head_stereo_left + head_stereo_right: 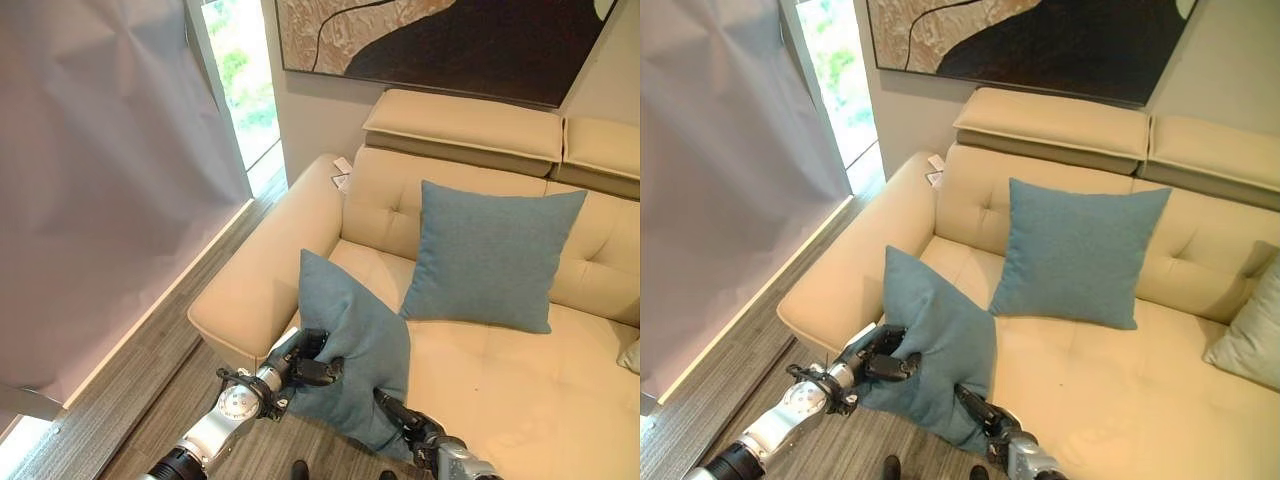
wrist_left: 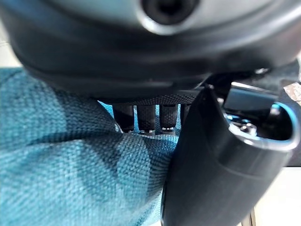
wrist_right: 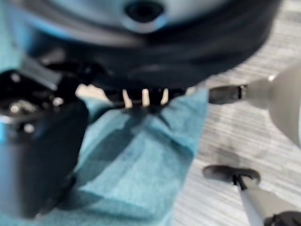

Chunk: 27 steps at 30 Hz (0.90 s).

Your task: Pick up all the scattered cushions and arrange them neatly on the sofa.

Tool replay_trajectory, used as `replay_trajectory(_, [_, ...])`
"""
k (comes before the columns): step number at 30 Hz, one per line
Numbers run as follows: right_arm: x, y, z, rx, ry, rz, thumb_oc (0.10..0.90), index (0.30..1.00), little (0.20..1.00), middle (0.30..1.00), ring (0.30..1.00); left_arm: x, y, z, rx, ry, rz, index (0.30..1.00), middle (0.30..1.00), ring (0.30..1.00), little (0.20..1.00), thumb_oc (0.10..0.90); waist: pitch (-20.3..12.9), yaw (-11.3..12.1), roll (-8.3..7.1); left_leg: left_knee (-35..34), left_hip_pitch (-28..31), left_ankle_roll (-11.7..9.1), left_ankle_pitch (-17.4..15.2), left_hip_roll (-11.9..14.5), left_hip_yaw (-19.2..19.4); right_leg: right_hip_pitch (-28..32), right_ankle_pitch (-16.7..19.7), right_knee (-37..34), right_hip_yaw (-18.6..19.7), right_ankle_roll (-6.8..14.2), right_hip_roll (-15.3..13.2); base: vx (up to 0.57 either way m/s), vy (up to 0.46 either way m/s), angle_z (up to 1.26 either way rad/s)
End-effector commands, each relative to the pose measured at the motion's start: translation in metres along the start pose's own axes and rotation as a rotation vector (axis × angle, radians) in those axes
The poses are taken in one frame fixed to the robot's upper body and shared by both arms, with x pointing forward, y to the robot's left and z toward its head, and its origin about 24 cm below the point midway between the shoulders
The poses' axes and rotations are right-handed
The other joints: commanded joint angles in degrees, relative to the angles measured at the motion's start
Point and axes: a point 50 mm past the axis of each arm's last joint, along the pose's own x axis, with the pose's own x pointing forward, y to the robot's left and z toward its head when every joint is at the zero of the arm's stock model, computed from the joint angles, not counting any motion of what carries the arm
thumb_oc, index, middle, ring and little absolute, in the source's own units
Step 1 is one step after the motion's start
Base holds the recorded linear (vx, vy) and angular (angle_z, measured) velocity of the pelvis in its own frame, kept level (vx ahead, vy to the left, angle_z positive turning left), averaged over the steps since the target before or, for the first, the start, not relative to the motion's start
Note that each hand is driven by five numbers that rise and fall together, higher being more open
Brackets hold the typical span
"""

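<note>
I've got the teal cushion held in my left hand, standing on a corner at the front edge of the sofa, just beside the left armrest. Its lower part hangs past the seat edge over the wood floor.

Left hand is on the cushion's left edge. In its wrist view the fingers curl into the fabric and the thumb clamps over the top, so it's a proper pinch on cloth. Right hand is still open, closing on the lower right edge. Its wrist view shows the thumb spread wide from the fingers, not yet a pinch.

Handling guess: light, soft, floppy. The woven cover looks grippy, not slippery, nothing fragile. It already buckles and folds where I'm holding it, so pinching the corners only gathers cover rather than stuffing. I'd sooner hold two opposite edges, mid-side, fingers sunk deep, to keep it flat while lifting.

A second teal cushion already leans upright against the backrest. In the right eye view a pale grey cushion sits at the far right. Free seat lies between armrest and the upright cushion; I reckon that's the target spot.
</note>
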Motion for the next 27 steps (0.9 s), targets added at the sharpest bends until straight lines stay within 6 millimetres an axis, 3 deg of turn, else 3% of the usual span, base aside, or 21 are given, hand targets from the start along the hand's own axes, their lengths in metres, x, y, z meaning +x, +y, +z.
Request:
replay_trajectory(1, [-0.005, 0.076, 0.109, -0.048, -0.405, 0.242, 0.400, 0.300, 0.300, 0.300, 0.300, 0.027, -0.056, 0.121, -0.117, -0.533, -0.250, 0.300, 0.300, 0.300, 0.300, 0.400, -1.17, 1.87, 2.39, 4.44, 1.69, 1.26, -9.81, -3.55, 2.14, -2.24, -7.81, 6.59, -0.47, 0.62, 1.78, 0.00, 0.023, 0.09])
replay_trajectory(4, [-0.012, 0.073, 0.121, -0.029, -0.480, 0.253, 0.400, 0.300, 0.300, 0.300, 0.300, 0.026, -0.054, 0.119, -0.127, -0.530, -0.235, 0.300, 0.300, 0.300, 0.300, 0.400, -1.26, 1.58, 1.99, 4.30, 2.01, 1.31, -9.87, -3.47, 2.05, -1.90, -7.89, 6.74, -0.67, 0.69, 1.74, -0.01, 0.014, 0.09])
replay_trajectory(15, [-0.053, 0.033, 0.159, -0.016, -0.804, 0.181, 0.400, 0.300, 0.300, 0.300, 0.300, 0.017, -0.031, 0.112, -0.130, -0.532, -0.135, 0.300, 0.300, 0.300, 0.300, 0.400, -2.79, -0.20, 0.21, 4.35, 3.43, 1.72, -10.36, -2.94, 2.86, -1.32, -8.13, 7.86, -0.32, 0.96, 1.58, -0.01, 0.002, 0.01])
replay_trajectory(20, [-0.090, 0.018, 0.174, -0.109, -0.990, 0.183, 0.400, 0.300, 0.300, 0.300, 0.300, -0.001, -0.010, 0.124, -0.113, -0.617, -0.077, 0.300, 0.300, 0.300, 0.300, 0.400, -4.23, -0.91, -0.41, 4.75, 3.79, 1.67, -10.36, -2.48, 3.48, -1.44, -8.02, 8.49, 0.10, 0.89, 1.61, -0.04, -0.024, -0.03])
replay_trajectory(22, [-0.096, 0.015, 0.174, -0.119, -1.015, 0.176, 0.400, 0.300, 0.300, 0.300, 0.300, -0.005, -0.006, 0.125, -0.111, -0.630, -0.064, 0.300, 0.300, 0.300, 0.300, 0.400, -4.45, -1.01, -0.48, 4.85, 3.97, 1.66, -10.47, -2.43, 3.50, -1.31, -8.22, 8.72, 0.12, 0.84, 1.68, -0.01, -0.035, -0.12])
replay_trajectory(23, [-0.114, 0.008, 0.176, -0.130, -1.092, 0.182, 0.400, 0.300, 0.300, 0.300, 0.300, -0.019, 0.006, 0.127, -0.084, -0.664, -0.017, 0.300, 0.300, 0.300, 0.300, 0.400, -4.71, -1.31, -0.59, 5.43, 4.34, 1.63, -10.92, -2.23, 3.56, -1.17, -8.81, 9.73, 0.27, 0.65, 1.86, 0.00, -0.043, -0.20])
replay_trajectory(24, [-0.121, 0.003, 0.174, -0.132, -1.113, 0.176, 0.400, 0.300, 0.300, 0.300, 0.300, -0.026, 0.012, 0.127, -0.074, -0.676, 0.001, 0.300, 0.300, 0.300, 0.300, 0.400, -4.76, -1.47, -0.66, 6.21, 4.32, 1.59, -11.25, -2.13, 3.60, -1.16, -9.19, 10.34, 0.39, 0.58, 1.95, 0.00, -0.043, -0.19])
replay_trajectory(27, [-0.127, -0.002, 0.173, -0.133, -1.136, 0.165, 0.400, 0.300, 0.300, 0.300, 0.300, -0.032, 0.017, 0.127, -0.065, -0.688, 0.020, 0.300, 0.300, 0.300, 0.300, 0.400, -4.62, -1.62, -0.76, 7.56, 4.07, 1.49, -11.54, -2.04, 3.68, -1.21, -9.52, 10.97, 0.51, 0.46, 2.02, -0.07, -0.014, -0.04])
